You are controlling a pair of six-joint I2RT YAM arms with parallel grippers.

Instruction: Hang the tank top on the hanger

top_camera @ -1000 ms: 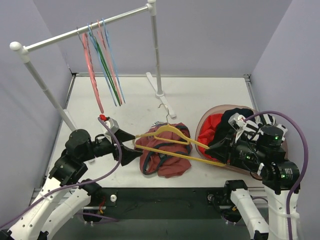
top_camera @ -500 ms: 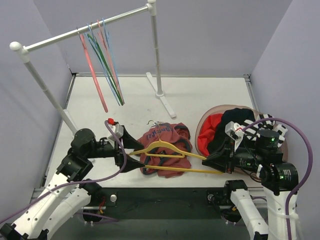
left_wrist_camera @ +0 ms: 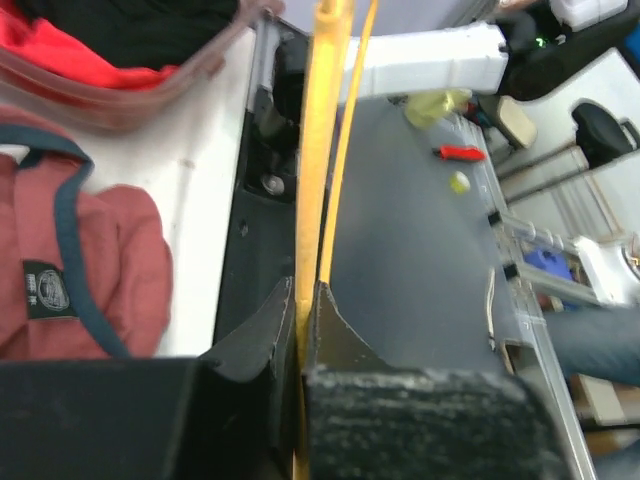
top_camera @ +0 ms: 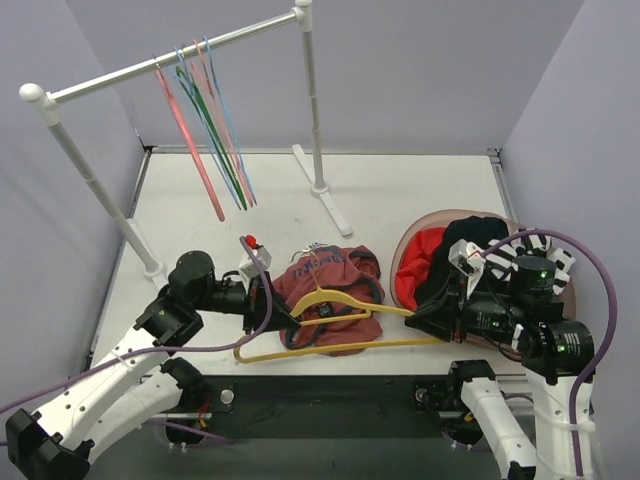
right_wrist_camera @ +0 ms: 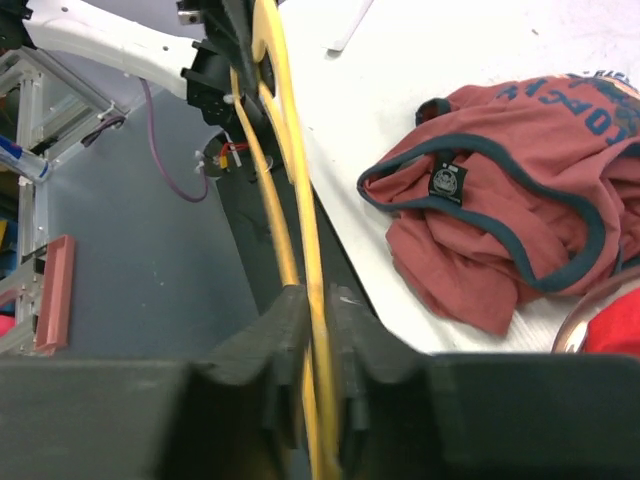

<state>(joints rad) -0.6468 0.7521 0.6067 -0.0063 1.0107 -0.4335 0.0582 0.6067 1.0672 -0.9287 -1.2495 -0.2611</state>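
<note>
The rust-red tank top (top_camera: 335, 272) lies crumpled on the table between the two arms, its dark trim and neck label showing in the wrist views (left_wrist_camera: 110, 240) (right_wrist_camera: 500, 160). The yellow hanger (top_camera: 340, 347) is held above it, its thin hook pointing away from the arms. My left gripper (top_camera: 280, 318) (left_wrist_camera: 303, 290) is shut on the hanger's left shoulder (left_wrist_camera: 325, 150). My right gripper (top_camera: 425, 322) (right_wrist_camera: 318, 295) sits at the hanger's right end, jaws slightly apart, with the yellow bar (right_wrist_camera: 290, 150) between them.
A pink tub (top_camera: 455, 214) at the right holds a bright red garment (top_camera: 418, 268), a black one (top_camera: 470, 238) and a striped one. A white clothes rack (top_camera: 170, 62) stands at the back with several coloured hangers (top_camera: 215, 150); its feet (top_camera: 330, 205) (top_camera: 150, 268) rest on the table.
My left arm has moved right and its gripper has closed on the hanger's left shoulder. The right gripper's jaws have loosened. The hanger has come nearer the table's front edge.
</note>
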